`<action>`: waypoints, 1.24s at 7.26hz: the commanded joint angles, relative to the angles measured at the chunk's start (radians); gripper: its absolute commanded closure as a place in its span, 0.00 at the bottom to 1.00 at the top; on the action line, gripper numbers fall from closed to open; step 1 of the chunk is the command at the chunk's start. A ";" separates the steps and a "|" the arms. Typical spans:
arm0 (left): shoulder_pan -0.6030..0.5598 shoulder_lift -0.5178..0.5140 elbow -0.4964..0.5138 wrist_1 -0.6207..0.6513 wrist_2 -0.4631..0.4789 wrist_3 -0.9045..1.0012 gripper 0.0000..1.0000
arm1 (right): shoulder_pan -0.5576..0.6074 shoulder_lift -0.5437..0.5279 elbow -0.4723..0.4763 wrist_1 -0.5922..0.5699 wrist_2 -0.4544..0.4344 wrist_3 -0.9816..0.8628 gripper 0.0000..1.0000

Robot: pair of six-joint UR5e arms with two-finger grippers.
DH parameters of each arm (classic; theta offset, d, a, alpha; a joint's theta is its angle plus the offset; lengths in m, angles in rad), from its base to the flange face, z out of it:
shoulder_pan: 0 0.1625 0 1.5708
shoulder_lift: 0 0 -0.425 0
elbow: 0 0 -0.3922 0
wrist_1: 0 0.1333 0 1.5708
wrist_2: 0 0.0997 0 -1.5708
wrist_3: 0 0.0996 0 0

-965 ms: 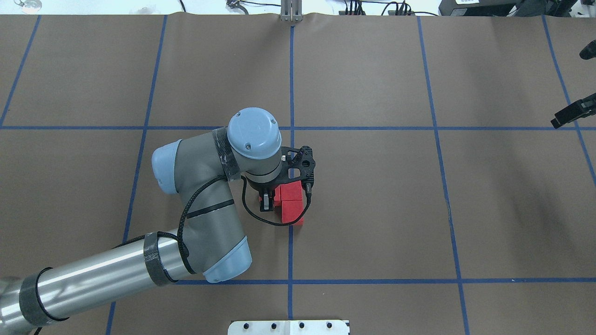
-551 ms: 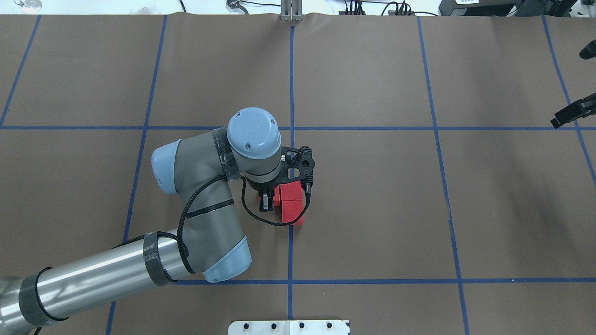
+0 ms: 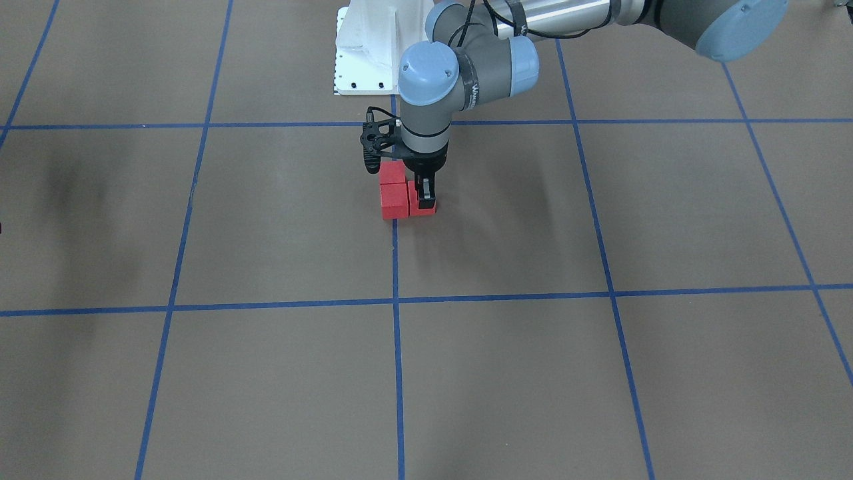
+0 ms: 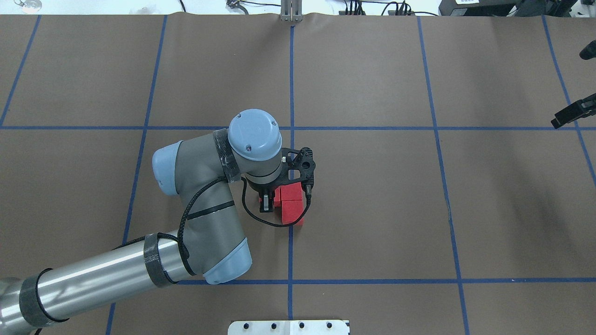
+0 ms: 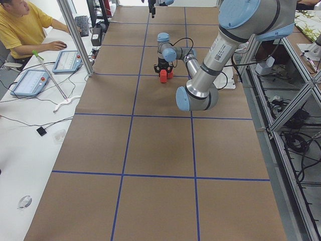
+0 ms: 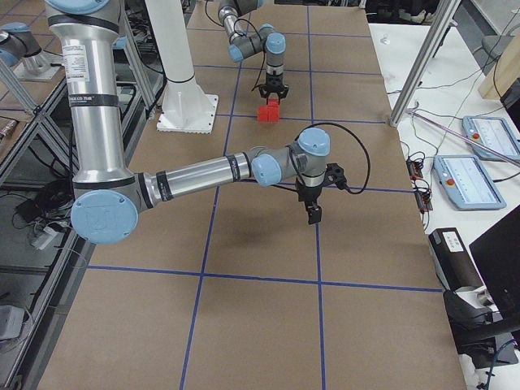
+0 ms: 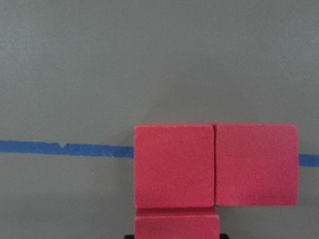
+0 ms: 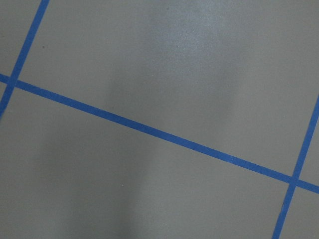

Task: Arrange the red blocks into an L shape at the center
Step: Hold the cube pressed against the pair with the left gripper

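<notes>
Overhead view of a brown table, the center [image 4: 372, 186], marked with a grid of blue tape lines [image 4: 290, 251]. Three red blocks [image 4: 292, 204] sit in the middle of the table, on the vertical middle line, about halfway between two cross lines. Two of them lie in a column along that line. The third touches the column on its 9 o'clock side and is partly hidden under the gripper.

The left wrist camera shows the shape clearly. Two blocks lie side by side and touching. The third is pressed against the left one at its 6 o'clock edge (only its top strip is in frame). Together they make an L.

The left arm [image 4: 200, 200] enters from 8 o'clock and bends over the blocks. The left gripper [image 3: 424, 193] points straight down at the third block. One dark finger shows against that block. The fingers most likely pinch it.

The right gripper [image 6: 313, 213] hangs above bare table well apart from the blocks. Its finger spacing cannot be told.
</notes>
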 commanded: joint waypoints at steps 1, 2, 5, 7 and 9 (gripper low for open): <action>0.001 -0.001 0.000 0.002 0.002 0.004 0.45 | 0.000 0.001 0.000 0.000 0.000 0.000 0.00; 0.001 -0.001 0.000 0.002 0.003 0.007 0.42 | 0.000 0.000 0.000 0.000 0.000 0.000 0.00; -0.001 0.001 0.002 0.003 0.005 0.007 0.39 | 0.000 0.000 0.000 0.000 0.000 0.000 0.00; -0.002 0.001 -0.004 0.002 0.005 0.014 0.40 | 0.000 0.000 0.000 0.003 0.000 0.000 0.00; -0.002 0.001 -0.006 0.000 0.005 0.014 0.40 | 0.000 0.000 0.000 0.000 0.000 0.000 0.00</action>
